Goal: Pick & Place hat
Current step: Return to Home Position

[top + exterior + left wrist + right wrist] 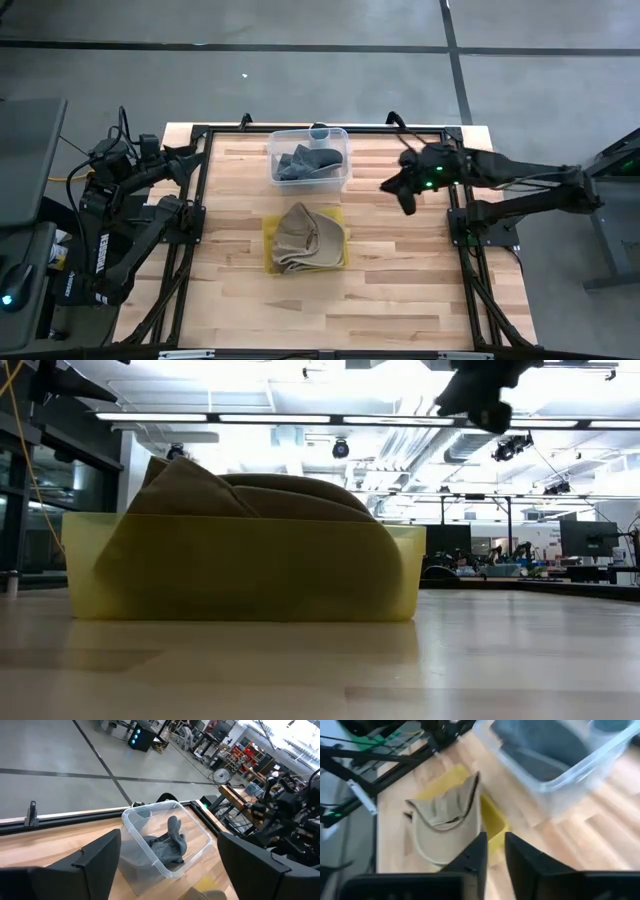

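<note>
Right gripper [492, 852], fingers nearly together w/ nothing between, should go back to its rest at the right edge and leave the floppy tan fabric hat [308, 238] lying ahead in its shallow yellow tray [342, 215].

Hat [305, 238]: tan cap, soft, crumpled.
Pose: lying slumped, crown bulging above the rim.
Location: inside yellow tray [343, 215], mid-table, just beside the clear bin [340, 140] holding a grey hat [305, 162].

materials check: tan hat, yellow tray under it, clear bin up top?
Tan hat: soft woven fabric, matte; it slumps and creases. Yellow tray: looks like translucent plastic, slightly glossy; the hat shows through its wall. Clear bin: transparent rigid plastic with a rolled rim; the dark item inside shows through.
</note>
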`<state>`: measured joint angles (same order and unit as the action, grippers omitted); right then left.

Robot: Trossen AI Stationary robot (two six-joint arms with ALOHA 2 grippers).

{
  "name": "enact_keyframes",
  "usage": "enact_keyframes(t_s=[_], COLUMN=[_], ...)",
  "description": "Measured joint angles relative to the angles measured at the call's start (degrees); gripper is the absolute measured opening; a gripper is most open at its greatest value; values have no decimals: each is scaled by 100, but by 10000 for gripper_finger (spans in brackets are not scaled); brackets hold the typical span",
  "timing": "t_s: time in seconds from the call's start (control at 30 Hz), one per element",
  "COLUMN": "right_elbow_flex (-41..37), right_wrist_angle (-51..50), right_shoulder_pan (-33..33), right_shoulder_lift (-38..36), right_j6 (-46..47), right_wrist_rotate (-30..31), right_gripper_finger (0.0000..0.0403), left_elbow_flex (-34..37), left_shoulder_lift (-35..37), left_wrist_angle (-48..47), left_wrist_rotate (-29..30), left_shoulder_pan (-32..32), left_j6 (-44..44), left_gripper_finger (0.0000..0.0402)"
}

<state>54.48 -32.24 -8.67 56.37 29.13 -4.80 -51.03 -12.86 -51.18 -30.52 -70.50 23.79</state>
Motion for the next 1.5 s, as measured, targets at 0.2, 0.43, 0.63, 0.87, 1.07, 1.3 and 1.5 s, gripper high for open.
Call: enact_keyframes(t_s=[0.2,0.43,0.63,0.87,1.07,1.3,1.5], right_elbow_flex=[0,0,0,-170,-1490,-2805,-3653], right_wrist_angle=[-465,-1305,-1556,-1616,-700,509,1321], right_shoulder_pan=[0,0,0,0,2,-29,-81], right_shoulder_lift=[-751,-1368,-1965,-2827,-3894,-4840,-5278], right_j6=[-595,-880,-1190,-1399,-1092,-849,-615], right_wrist_rotate=[482,959,1228,1604,1511,1583,1410], right_gripper_finger=[6,3,1,1,0,0,0], left_elbow_flex=[0,0,0,390,1247,1692,2094], left_shoulder_lift=[0,0,2,347,1291,1169,1209], left_wrist_angle=[4,-92,-121,-211,92,1135,1510], left_wrist_rotate=[-33,-246,-469,-636,-813,-1166,-1111], left_shoulder_pan=[1,2,0,0,0,2,0], left_j6=[0,-238,-561,-653,229,505,659], left_gripper_finger=[233,60,16,4,0,0,0])
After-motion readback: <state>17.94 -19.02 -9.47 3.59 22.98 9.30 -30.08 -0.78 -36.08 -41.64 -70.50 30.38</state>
